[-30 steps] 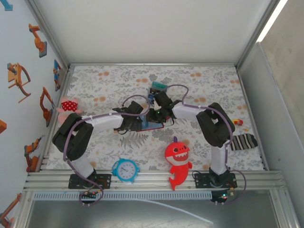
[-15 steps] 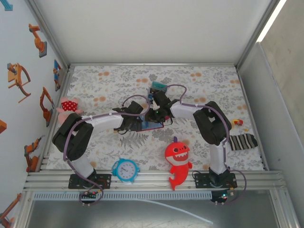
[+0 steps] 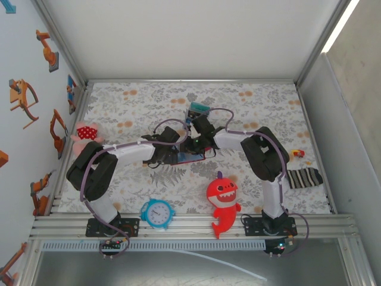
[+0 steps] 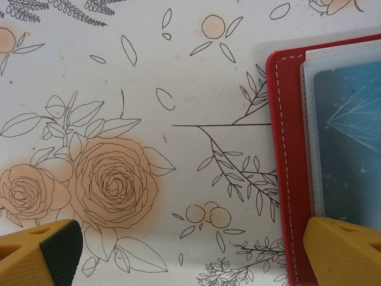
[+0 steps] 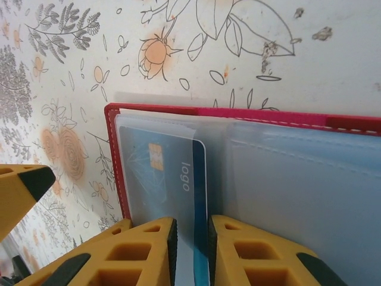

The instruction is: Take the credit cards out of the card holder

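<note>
The dark red card holder (image 3: 191, 157) lies open mid-table, its pale clear sleeves facing up (image 5: 286, 116). A blue credit card (image 5: 172, 173) with a gold chip sticks partly out of the left sleeve. My right gripper (image 5: 190, 238) is closing on that card's long edge, over the holder (image 3: 195, 145). My left gripper (image 4: 190, 253) stands wide open at the holder's left edge (image 4: 286, 149). One yellow finger (image 4: 345, 250) rests on the red cover, and the other (image 4: 41, 253) is over the cloth. The same card shows under the sleeve (image 4: 351, 131).
A small teal object (image 3: 198, 108) lies behind the grippers. A red shark toy (image 3: 222, 199) and a blue alarm clock (image 3: 158, 213) sit near the front edge. A pink plush (image 3: 85, 133) is at the left, a striped sock (image 3: 303, 177) at the right.
My right arm has drawn slightly to the left over the holder. The left arm and the holder have stayed put.
</note>
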